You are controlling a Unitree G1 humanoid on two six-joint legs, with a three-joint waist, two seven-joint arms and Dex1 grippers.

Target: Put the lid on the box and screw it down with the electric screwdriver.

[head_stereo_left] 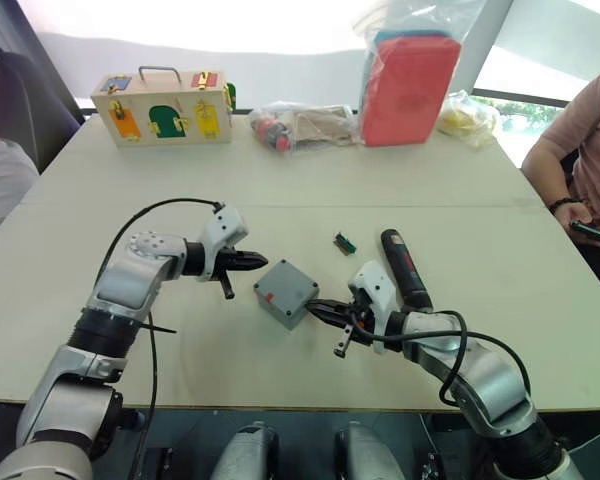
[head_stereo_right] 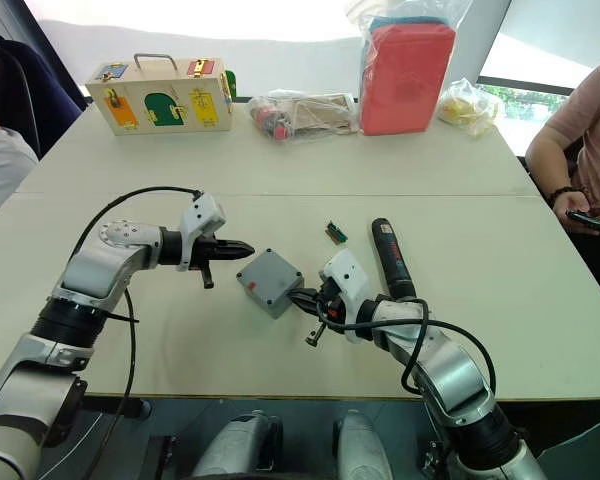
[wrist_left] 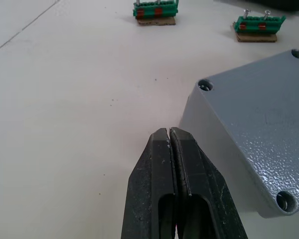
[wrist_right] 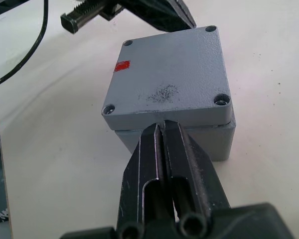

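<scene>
Lid (wrist_right: 172, 79) seated on box (wrist_right: 189, 134), centre of head frame on table (head_stereo_left: 280, 190). Left gripper (head_stereo_left: 261, 262) and right gripper (head_stereo_left: 313, 306) flank it, fingers pressed together, empty. Electric screwdriver (head_stereo_left: 404, 266) lies right of centre.

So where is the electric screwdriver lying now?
The electric screwdriver lies on the table's right side, beside the right gripper, right of the box.
</scene>
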